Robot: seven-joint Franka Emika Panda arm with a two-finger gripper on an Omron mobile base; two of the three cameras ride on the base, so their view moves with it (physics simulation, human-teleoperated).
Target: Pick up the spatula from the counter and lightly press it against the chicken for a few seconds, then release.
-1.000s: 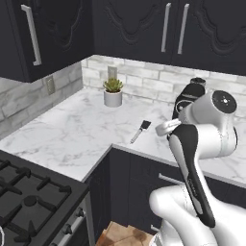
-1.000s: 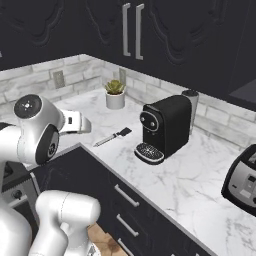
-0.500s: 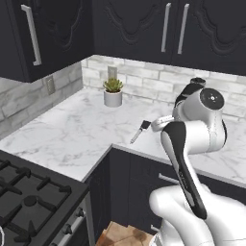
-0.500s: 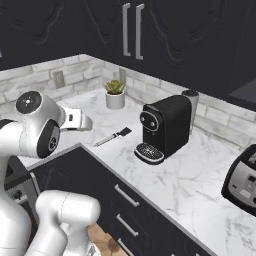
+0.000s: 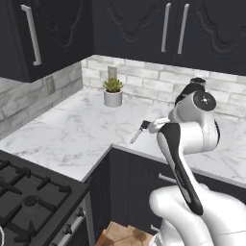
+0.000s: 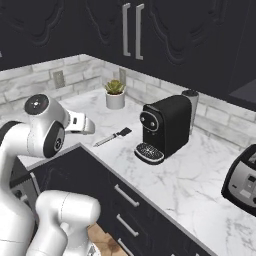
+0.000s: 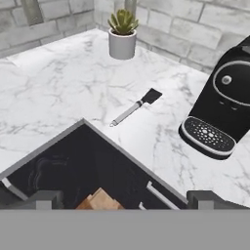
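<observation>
Gripper [image 7: 128, 199] fully open, empty, hovering near front edge of table [image 7: 58, 97]. Spatula [image 7: 134, 110] flat on table ahead of and below gripper, well apart from fingertips, blade end farther off. Coffee machine [image 7: 229, 93] ahead to right; potted plant [image 7: 122, 34] beyond spatula.

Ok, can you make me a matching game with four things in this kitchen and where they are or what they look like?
Things:
1. spatula
2. potted plant
3. coffee machine
4. stove

Clues:
A. black, standing upright on the counter
B. dark, sitting low beside the counter's end
C. lying flat on the marble, with nothing touching it
D. green leaves in a white pot by the tile wall

Pairs: 1-C, 2-D, 3-A, 4-B
</observation>
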